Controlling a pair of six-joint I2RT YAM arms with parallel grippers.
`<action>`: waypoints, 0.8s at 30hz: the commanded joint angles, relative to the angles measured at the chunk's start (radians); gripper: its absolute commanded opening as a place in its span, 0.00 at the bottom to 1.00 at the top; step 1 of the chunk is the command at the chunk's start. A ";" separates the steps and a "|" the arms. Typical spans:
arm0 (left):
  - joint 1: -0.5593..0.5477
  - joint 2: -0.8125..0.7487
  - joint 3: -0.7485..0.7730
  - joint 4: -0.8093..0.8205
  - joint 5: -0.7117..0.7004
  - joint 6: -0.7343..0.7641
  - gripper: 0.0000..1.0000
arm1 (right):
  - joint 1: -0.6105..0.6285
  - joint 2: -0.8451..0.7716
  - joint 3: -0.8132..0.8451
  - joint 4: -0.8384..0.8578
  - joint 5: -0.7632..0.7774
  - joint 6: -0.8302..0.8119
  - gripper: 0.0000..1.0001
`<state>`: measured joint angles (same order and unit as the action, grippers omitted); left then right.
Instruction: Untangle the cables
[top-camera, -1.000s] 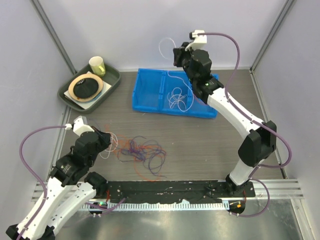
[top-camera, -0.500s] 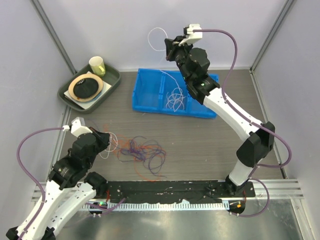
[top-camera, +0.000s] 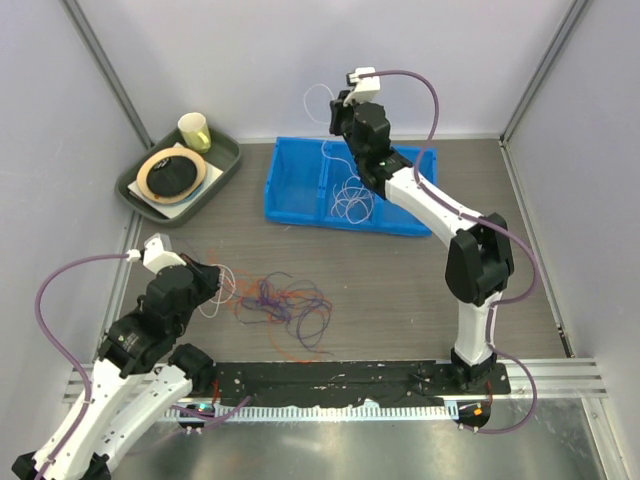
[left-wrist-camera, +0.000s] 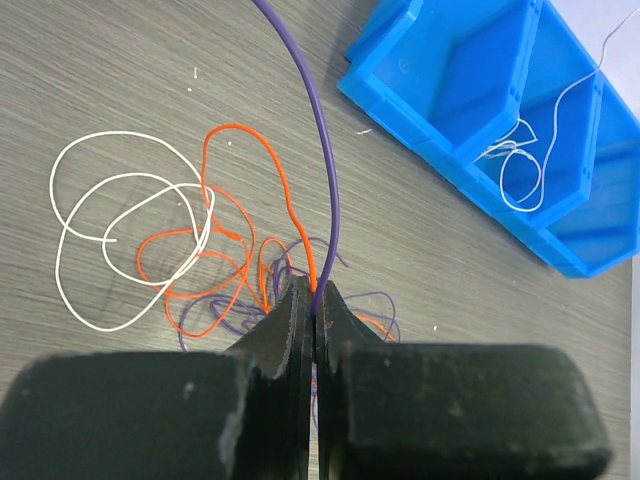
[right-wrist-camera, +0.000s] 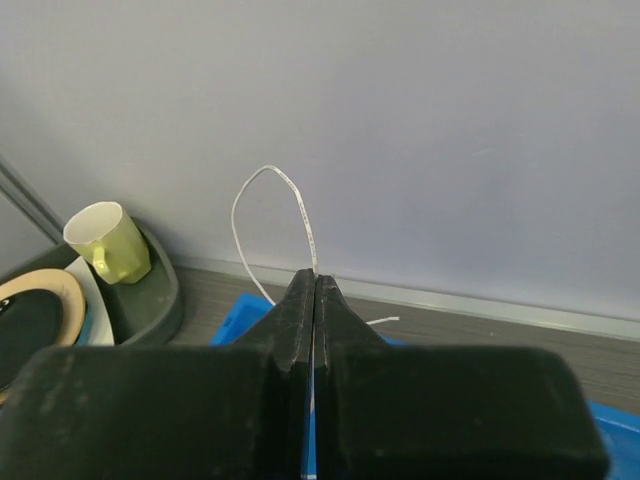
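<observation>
The tangle of cables (top-camera: 285, 303) lies on the bench (top-camera: 400, 280) at about 7 o'clock from its centre. Purple and orange strands are knotted together there, with a loose white cable (left-wrist-camera: 100, 230) at the heap's 9 o'clock edge. Your left hand (left-wrist-camera: 315, 300) is pinched tight on a purple and an orange cable (left-wrist-camera: 325, 180) that rise out of the heap. Your right hand (right-wrist-camera: 313, 285) is held high at 12 o'clock, clamped on a raised white cable (right-wrist-camera: 270, 200). Its tail hangs into one compartment of the blue bin (top-camera: 290, 212) below, where white wire lies coiled. I judge you are partway through: some white is in the bin, one white strand lies on the bench, and the purple and orange are not yet parted. The tray (top-camera: 225, 155) with the cup (top-camera: 194, 130) sits at 10 o'clock, well apart from the cables.
</observation>
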<state>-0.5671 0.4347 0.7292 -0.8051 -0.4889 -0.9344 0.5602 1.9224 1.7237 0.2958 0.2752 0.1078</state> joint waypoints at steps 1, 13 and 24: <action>0.004 0.010 0.007 0.010 -0.019 0.009 0.00 | -0.020 0.029 0.083 0.086 0.005 0.012 0.01; 0.004 0.002 -0.004 0.017 -0.005 0.009 0.00 | -0.023 -0.169 -0.334 0.154 0.116 0.004 0.01; 0.004 0.013 -0.004 0.023 0.010 0.014 0.00 | -0.007 -0.090 -0.349 -0.090 0.335 0.039 0.01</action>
<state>-0.5671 0.4435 0.7288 -0.8047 -0.4767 -0.9333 0.5365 1.7939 1.3186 0.3012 0.4854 0.1219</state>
